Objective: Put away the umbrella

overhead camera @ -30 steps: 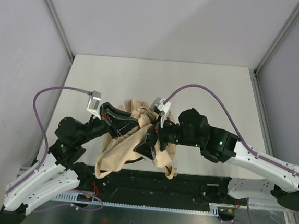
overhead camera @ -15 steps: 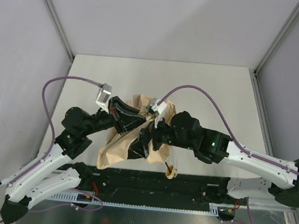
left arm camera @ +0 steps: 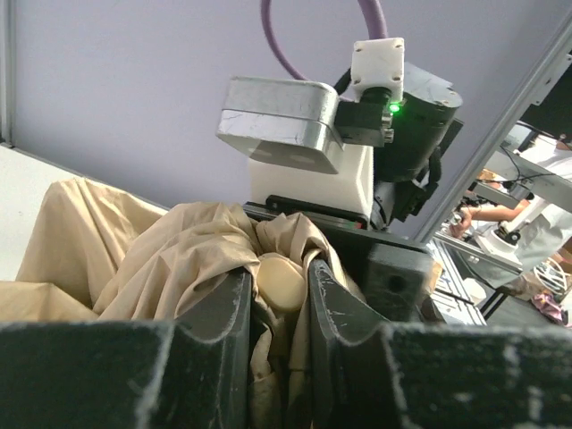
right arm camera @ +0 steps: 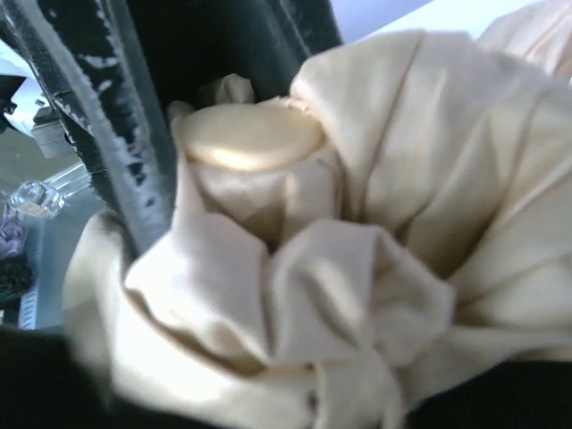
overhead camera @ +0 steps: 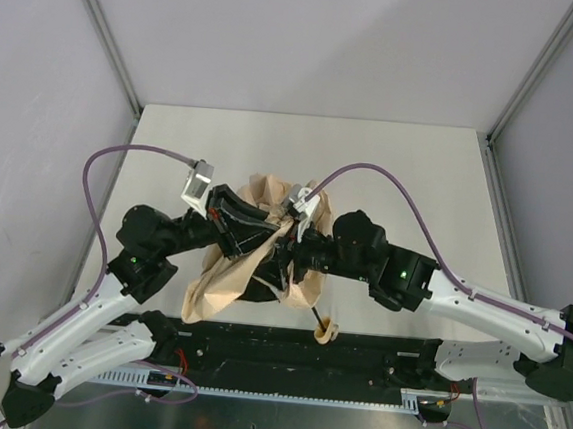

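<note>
Counter [overhead camera: 391,163], pale and walled by grey panels, is carrying the whole scene, with the left arm [overhead camera: 88,308] and the right arm [overhead camera: 479,307] reaching inward from its near edge and meeting over the middle. Between them the umbrella [overhead camera: 222,281] is sitting as a crumpled heap of shiny tan fabric, spilling toward the near-left of the counter while its upper folds are bunching up among the black fingers. The left end effector [overhead camera: 269,235] is clamping on the umbrella: in the left wrist view its two fingers are pressing from either side on gathered fabric and on a rounded tan cap [left arm camera: 281,279]. The right end effector [overhead camera: 278,270] is sitting pressed into the same bundle from the opposite side, and the right wrist view is filling with folds beside one black finger at the left, with its fingertips hidden, so I cannot tell whether it is gripping or apart. A thin black shaft [overhead camera: 315,315] is poking out at the near side, ending in the small tan handle [overhead camera: 329,329], which is hanging in the air above the counter's near edge.
</note>
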Motion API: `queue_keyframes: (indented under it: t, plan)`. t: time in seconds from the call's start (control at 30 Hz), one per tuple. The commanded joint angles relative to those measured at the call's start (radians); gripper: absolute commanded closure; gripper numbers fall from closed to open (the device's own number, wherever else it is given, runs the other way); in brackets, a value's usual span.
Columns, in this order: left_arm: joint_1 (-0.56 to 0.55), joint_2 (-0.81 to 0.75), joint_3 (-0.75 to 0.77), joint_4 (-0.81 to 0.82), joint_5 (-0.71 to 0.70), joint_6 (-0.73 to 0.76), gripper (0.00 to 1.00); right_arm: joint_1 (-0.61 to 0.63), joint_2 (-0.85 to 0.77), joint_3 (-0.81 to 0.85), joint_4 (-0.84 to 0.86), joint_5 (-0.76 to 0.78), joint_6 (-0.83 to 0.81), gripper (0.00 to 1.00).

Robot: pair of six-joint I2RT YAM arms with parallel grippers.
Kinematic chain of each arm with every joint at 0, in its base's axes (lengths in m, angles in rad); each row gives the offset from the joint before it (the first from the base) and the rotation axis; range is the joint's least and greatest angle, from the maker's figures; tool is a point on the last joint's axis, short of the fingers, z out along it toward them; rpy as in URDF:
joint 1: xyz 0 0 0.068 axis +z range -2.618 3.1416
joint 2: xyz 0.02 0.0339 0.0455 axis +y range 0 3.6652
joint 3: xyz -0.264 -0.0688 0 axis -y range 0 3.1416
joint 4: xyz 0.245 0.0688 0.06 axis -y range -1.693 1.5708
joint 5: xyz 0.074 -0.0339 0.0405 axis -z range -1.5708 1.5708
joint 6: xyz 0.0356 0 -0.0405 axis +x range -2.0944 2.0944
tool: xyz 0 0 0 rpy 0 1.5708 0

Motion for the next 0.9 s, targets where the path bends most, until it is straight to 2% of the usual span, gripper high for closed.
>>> queue_keyframes:
  t: [0.0,0.07,0.13,0.17,0.23,0.4,0.43,0.47,0.5,0.53,0.6,0.73,0.8,0.87]
  plan:
    - [-0.056,-0.021,0.032,0.232,0.031,-0.092,1.0,0.004,0.054,-0.026,0.142,-0.084,0.03,0.5]
    - [-0.062,-0.019,0.028,0.241,0.025,-0.091,1.0,0.007,0.055,-0.034,0.145,-0.121,0.033,0.73]
    - [-0.064,-0.014,0.03,0.247,0.028,-0.091,1.0,0.007,0.051,-0.044,0.168,-0.159,0.03,0.9]
    - [-0.066,-0.013,0.032,0.251,0.029,-0.092,1.0,0.004,0.047,-0.048,0.17,-0.185,0.033,0.95]
    - [-0.07,-0.015,0.032,0.259,0.021,-0.093,1.0,0.002,0.032,-0.073,0.197,-0.234,0.053,0.99]
    - [-0.077,-0.009,0.041,0.281,0.018,-0.092,1.0,-0.005,-0.035,-0.168,0.338,-0.314,0.141,1.0]
    - [-0.077,-0.006,0.046,0.281,0.017,-0.095,0.97,-0.009,-0.055,-0.189,0.359,-0.318,0.16,1.0]
    - [-0.076,-0.006,0.05,0.281,0.012,-0.096,0.87,-0.017,-0.076,-0.211,0.379,-0.321,0.181,1.0]
    - [-0.075,-0.01,0.051,0.279,0.004,-0.097,0.69,-0.031,-0.103,-0.237,0.4,-0.323,0.201,1.0]
    - [-0.074,-0.017,0.05,0.277,-0.007,-0.098,0.56,-0.043,-0.13,-0.265,0.413,-0.322,0.215,1.0]
    - [-0.074,-0.026,0.051,0.272,-0.033,-0.099,0.38,-0.06,-0.174,-0.305,0.424,-0.312,0.234,1.0]
    - [-0.073,-0.025,0.076,0.246,-0.074,-0.094,0.08,-0.073,-0.24,-0.362,0.468,-0.295,0.262,1.0]
    - [-0.064,-0.029,0.111,0.159,-0.111,-0.063,0.03,-0.08,-0.265,-0.372,0.465,-0.27,0.265,1.0]
    - [-0.058,-0.051,0.155,0.009,-0.196,0.007,0.01,-0.104,-0.295,-0.376,0.44,-0.22,0.267,1.0]
